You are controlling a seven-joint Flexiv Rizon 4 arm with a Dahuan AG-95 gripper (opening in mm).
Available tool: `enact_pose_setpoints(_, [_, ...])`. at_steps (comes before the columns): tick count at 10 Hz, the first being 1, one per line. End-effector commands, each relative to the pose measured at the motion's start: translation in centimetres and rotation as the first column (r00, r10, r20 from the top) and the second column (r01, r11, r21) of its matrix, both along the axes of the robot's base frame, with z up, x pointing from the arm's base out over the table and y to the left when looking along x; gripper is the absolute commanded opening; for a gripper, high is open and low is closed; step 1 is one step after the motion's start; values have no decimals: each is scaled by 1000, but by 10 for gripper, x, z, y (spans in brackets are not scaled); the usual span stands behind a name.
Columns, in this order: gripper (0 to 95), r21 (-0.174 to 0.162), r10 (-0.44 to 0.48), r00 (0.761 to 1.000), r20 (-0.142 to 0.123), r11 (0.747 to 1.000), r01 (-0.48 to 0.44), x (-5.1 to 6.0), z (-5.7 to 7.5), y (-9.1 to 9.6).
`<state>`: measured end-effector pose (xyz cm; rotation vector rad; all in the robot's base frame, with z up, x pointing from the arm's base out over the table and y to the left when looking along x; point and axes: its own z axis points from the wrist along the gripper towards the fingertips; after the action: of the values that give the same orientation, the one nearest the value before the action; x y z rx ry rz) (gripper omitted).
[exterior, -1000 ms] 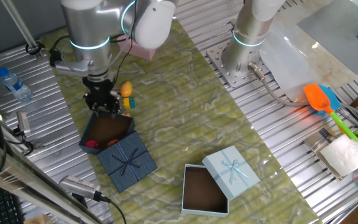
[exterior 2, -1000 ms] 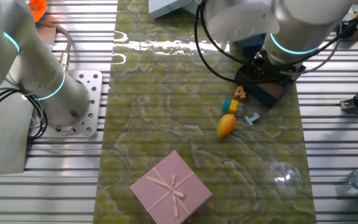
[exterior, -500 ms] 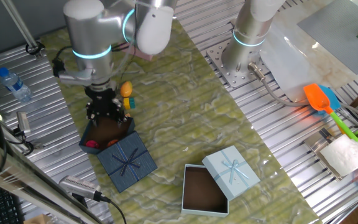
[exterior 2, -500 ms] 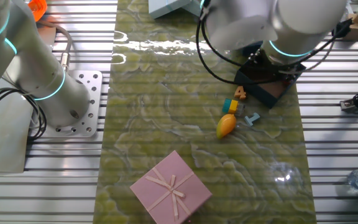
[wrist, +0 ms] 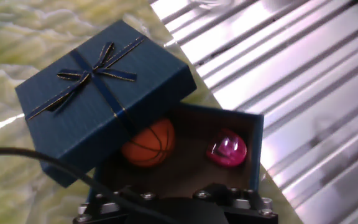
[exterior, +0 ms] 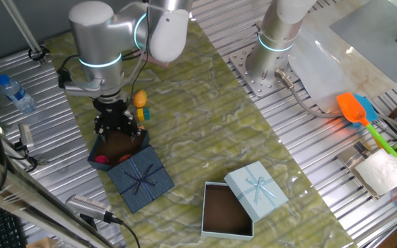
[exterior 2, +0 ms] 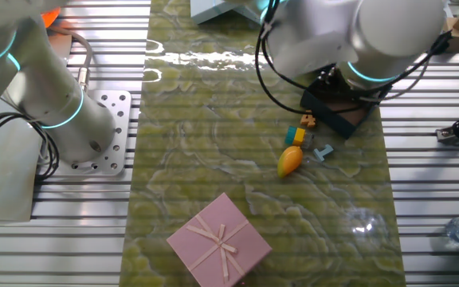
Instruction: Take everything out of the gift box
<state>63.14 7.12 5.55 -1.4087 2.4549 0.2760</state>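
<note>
Mostly green mat (exterior: 205, 138), apparently marbled.

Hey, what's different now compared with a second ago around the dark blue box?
The arm shifted slightly across the table, so the gripper now hangs over the edge of the open gift box; nothing visibly taken hold of or let go. The orange ball and pink toy lie inside the box. The lid, the toys outside on the mat, the pink box and the light blue box stayed put.
</note>
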Motion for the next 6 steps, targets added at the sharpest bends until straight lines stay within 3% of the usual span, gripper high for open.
enact_pose_setpoints(1, [570, 57, 35, 999, 8, 998, -36, -1, -2, 8])
enact_pose_setpoints(6, [570, 101, 131, 990, 55, 986, -136, -1, -8, 19])
